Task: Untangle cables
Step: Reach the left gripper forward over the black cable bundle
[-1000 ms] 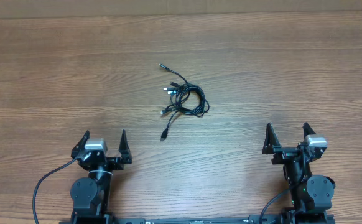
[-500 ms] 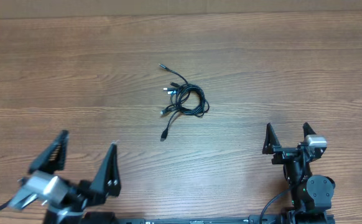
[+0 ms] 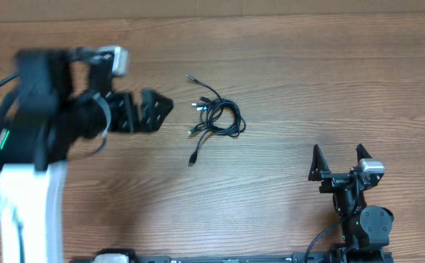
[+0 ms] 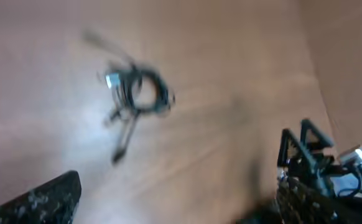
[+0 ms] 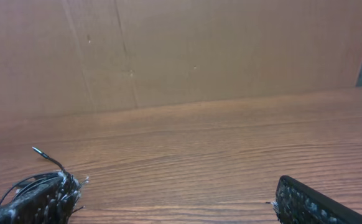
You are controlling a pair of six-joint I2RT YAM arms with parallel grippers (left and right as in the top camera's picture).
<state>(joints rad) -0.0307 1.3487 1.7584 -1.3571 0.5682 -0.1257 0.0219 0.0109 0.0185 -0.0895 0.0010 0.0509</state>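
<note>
The cables (image 3: 216, 117) are a small bunch of thin black cords with silver-tipped plugs, lying on the wooden table (image 3: 307, 80) at its middle. One plug end trails toward the front (image 3: 193, 158). My left gripper (image 3: 154, 109) is raised above the table, left of the bunch, blurred by motion and open. The left wrist view shows the bunch (image 4: 134, 93) below, ahead of my wide-apart fingers (image 4: 181, 193). My right gripper (image 3: 337, 157) is open and empty at the front right. In the right wrist view (image 5: 175, 199) a cable tip (image 5: 44, 154) shows behind the left finger.
A brown cardboard wall (image 5: 181, 50) stands along the table's far edge. The right arm's base (image 3: 362, 219) sits at the front right, and it also shows in the left wrist view (image 4: 311, 158). The left arm's white link (image 3: 23, 212) crosses the front left.
My left arm has swung up from its rest at the front left and out over the table, toward the cables. The right arm and the cables have not moved.
</note>
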